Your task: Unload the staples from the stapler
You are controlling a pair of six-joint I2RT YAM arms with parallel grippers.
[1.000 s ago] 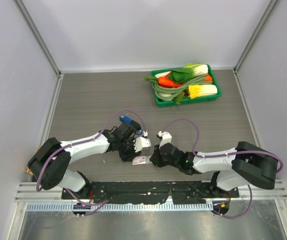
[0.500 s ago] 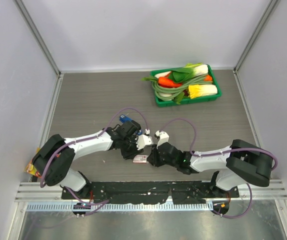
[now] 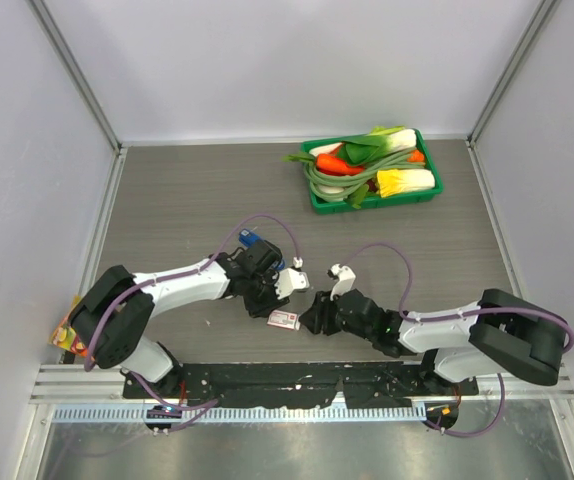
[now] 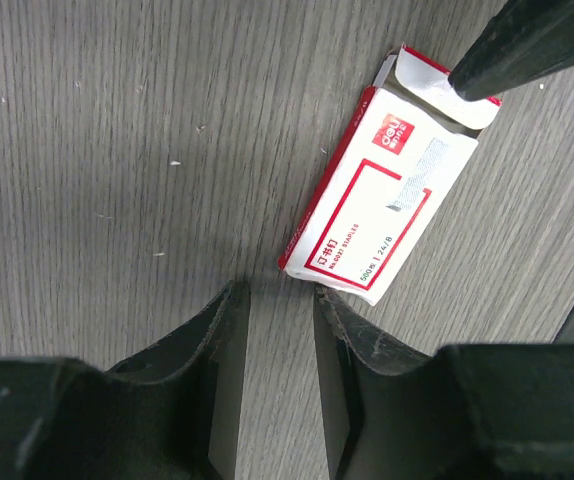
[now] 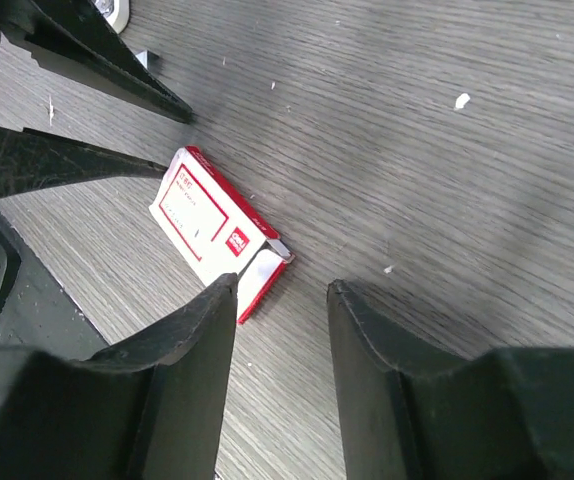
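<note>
Grey tabletop: matt wood-grain laminate with fine straight lines. The wrist views pick up white specks that the overhead misses.
Box: flat card, red border on white, small print. It lies flat on the table between the two grippers. One end flap stands open, white inside. This is plain in both wrist views but only a pale chip from overhead.
Left gripper: black, scuffed matt fingers, a narrow slot apart with nothing between them. The tips are just beside the box's closed-end corner; contact not clear.
Right gripper: same black plastic, fingers set wider apart and empty. The left wrist view shows one dark tip over the open flap.
Stapler: small blue shape on the far side of the left arm's wrist, partly hidden by it. Seen from overhead only and too small for detail. It is clear of both sets of fingers.
Tray: green plastic, rectangular, at the far right of the table, well apart from the arms. Overhead only.
Vegetables: glossy green, orange and pale yellow pieces, heaped in the tray.
Cables: purple, one looped above each wrist.
</note>
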